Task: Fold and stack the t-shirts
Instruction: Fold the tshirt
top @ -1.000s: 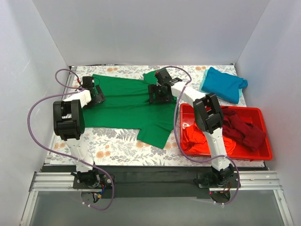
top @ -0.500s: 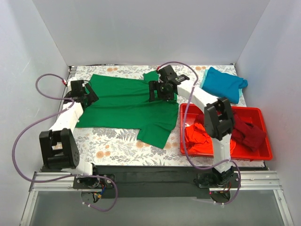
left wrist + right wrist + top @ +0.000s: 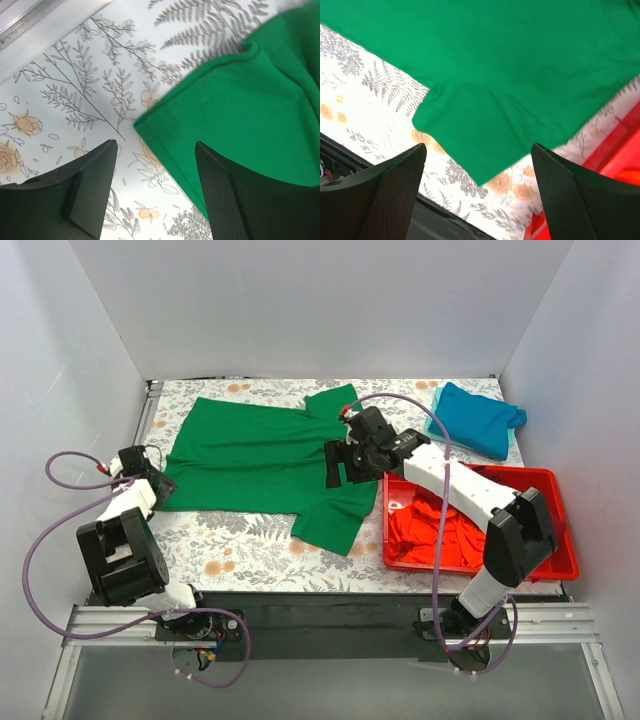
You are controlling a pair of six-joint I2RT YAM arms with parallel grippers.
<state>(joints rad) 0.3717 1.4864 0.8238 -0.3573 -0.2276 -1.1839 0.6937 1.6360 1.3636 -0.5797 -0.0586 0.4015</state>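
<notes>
The bright green t-shirt (image 3: 265, 452) lies spread flat on the floral table. My left gripper (image 3: 152, 483) is open at its near left corner; in the left wrist view the gripper (image 3: 155, 146) straddles the hem corner of the green shirt (image 3: 240, 105), holding nothing. My right gripper (image 3: 340, 464) is open above the shirt's right side; in the right wrist view the gripper (image 3: 479, 146) hovers over a green sleeve (image 3: 485, 130). The teal blue shirt (image 3: 475, 418) lies folded at the back right. The orange-red shirt (image 3: 425, 530) lies crumpled in the tray. The maroon shirt is hidden behind my right arm.
The rigid red tray (image 3: 480, 568) stands at the near right, and its corner shows in the right wrist view (image 3: 620, 150). My right arm's elbow (image 3: 520, 530) hangs over it. White walls close in three sides. The metal rail (image 3: 330, 625) runs along the near edge.
My left gripper has drawn back from the shirt's far left edge to its near left corner. My right gripper has moved from the collar area toward the near right. The shirt lies as it did before.
</notes>
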